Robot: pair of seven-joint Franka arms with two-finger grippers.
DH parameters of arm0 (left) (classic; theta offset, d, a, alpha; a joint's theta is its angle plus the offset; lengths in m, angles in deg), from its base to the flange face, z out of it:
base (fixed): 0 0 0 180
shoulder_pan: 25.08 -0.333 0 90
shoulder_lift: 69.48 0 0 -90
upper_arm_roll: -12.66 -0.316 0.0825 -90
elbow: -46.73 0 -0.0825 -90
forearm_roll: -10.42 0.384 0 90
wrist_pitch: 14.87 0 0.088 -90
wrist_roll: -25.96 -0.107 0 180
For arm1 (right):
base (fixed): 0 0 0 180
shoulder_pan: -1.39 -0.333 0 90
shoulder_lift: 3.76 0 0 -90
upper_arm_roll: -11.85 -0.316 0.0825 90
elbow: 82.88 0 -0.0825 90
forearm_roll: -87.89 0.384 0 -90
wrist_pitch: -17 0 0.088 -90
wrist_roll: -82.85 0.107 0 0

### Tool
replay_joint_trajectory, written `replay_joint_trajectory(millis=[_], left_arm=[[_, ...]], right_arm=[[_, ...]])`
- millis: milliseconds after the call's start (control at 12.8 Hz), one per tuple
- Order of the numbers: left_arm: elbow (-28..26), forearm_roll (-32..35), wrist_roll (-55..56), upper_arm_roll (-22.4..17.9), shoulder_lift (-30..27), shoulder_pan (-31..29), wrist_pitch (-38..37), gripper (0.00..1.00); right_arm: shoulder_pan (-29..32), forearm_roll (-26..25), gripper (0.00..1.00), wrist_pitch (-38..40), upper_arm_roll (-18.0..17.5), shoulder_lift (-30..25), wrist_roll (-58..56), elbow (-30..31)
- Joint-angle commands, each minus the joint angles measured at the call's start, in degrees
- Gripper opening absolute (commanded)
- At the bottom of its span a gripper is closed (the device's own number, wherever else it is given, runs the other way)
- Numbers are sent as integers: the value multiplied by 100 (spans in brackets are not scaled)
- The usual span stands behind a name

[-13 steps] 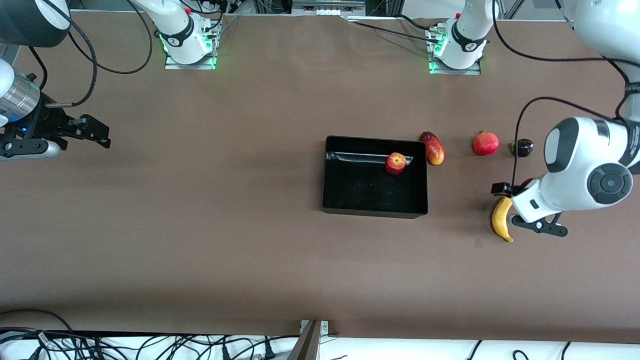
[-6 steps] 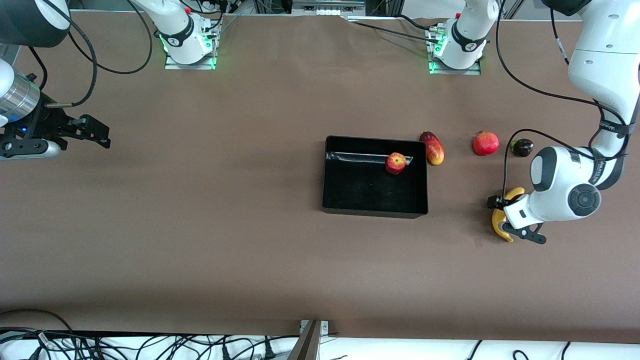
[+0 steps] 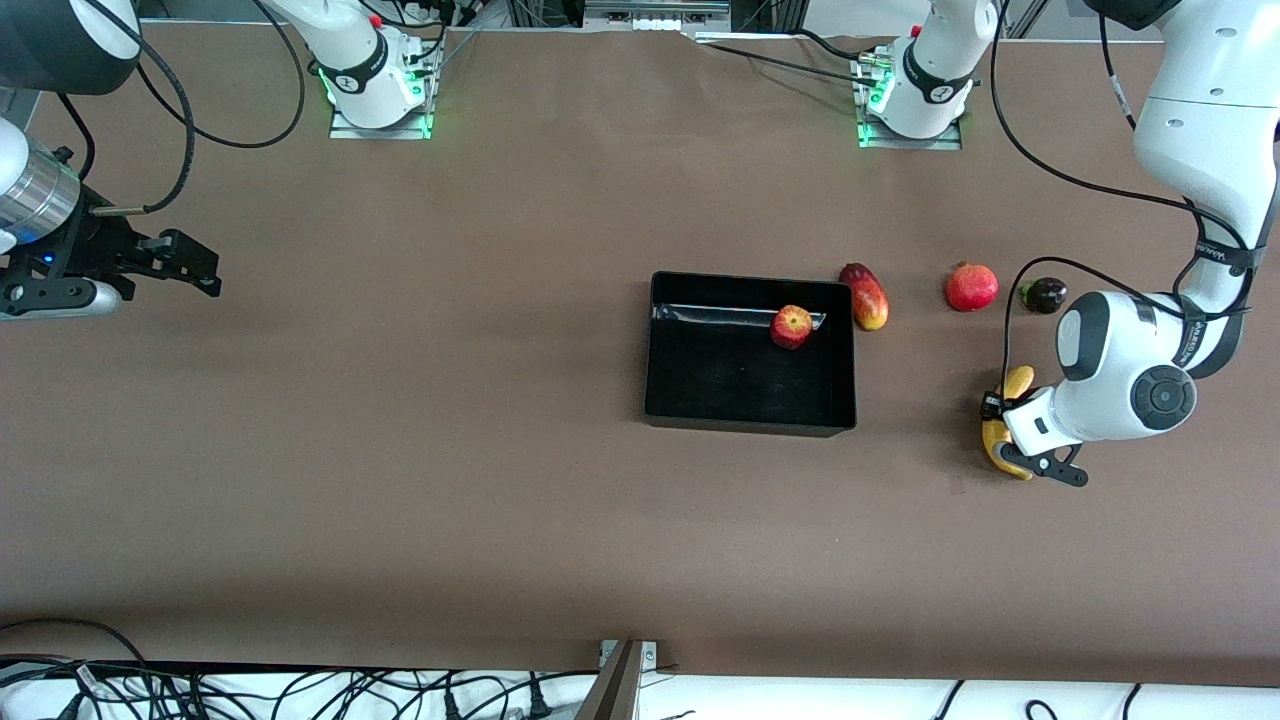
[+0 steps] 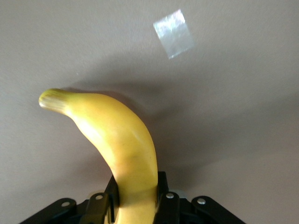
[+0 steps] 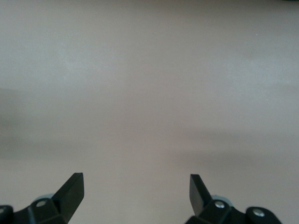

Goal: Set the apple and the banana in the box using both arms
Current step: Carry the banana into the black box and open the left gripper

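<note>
The apple (image 3: pixel 791 326) lies inside the black box (image 3: pixel 750 422), by the wall nearest the robots' bases. The yellow banana (image 3: pixel 1017 384) lies on the table toward the left arm's end, beside the box. My left gripper (image 3: pixel 1005 432) is down on it and shut around its middle. In the left wrist view the banana (image 4: pixel 122 140) sits between both fingers (image 4: pixel 163 196) and its tip curves away. My right gripper (image 3: pixel 195 268) waits open and empty at the right arm's end of the table. In the right wrist view the right gripper (image 5: pixel 135 184) has only bare table under it.
An elongated red-and-yellow fruit (image 3: pixel 868 297) lies against the box's outer wall. A round red fruit with a crown tip (image 3: pixel 971 286) and a small dark fruit (image 3: pixel 1045 295) lie beside it, farther from the front camera than the banana. A shiny patch (image 4: pixel 174 33) marks the table.
The left arm came down over the banana and its gripper closed on the middle. The banana's end nearest the bases shifted slightly toward the box. The right arm has not moved.
</note>
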Motion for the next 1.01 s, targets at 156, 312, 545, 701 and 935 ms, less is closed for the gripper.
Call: replay_joint_trajectory(millis=[156, 312, 545, 701, 935], left_arm=[[1399, -619, 986, 752, -316, 167, -2694, 0], [1525, -620, 2164, 1444, -526, 369, -3181, 0], [1516, -620, 3966, 2072, -580, 1000, -3297, 0], [1464, -620, 4644, 2064, -449, 1615, -3105, 0], [1349, -550, 5472, 2011, -71, 2302, -2342, 0]], right_arm=[[70, -21, 100, 11, -60, 44, -17, -107], [70, -21, 100, 11, -60, 44, -17, -107], [70, -21, 100, 11, -60, 44, -17, -107], [70, -21, 100, 11, -60, 44, -17, -107], [70, -21, 100, 11, -60, 44, -17, -107]])
